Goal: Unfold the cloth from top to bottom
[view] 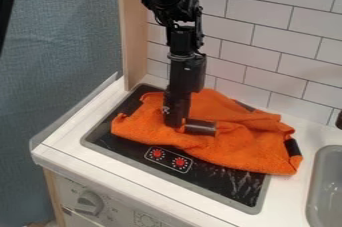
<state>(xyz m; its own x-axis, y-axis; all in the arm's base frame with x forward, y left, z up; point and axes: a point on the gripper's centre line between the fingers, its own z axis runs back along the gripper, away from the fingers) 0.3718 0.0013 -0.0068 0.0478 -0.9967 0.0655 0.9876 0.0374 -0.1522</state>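
The cloth (244,146) lies bunched across the stove (207,175), its long axis roughly along the front edge, one end past the right edge. The gripper (176,124) points down into its folds, whether clenched or released I cannot tell. Likely step: securing the top layer; next, lift it and draw it frontward.

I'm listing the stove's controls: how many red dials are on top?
2: a left dial and a right dial in the picture, in front of the orange cloth. It covers part of the stove top, so more may be hidden.
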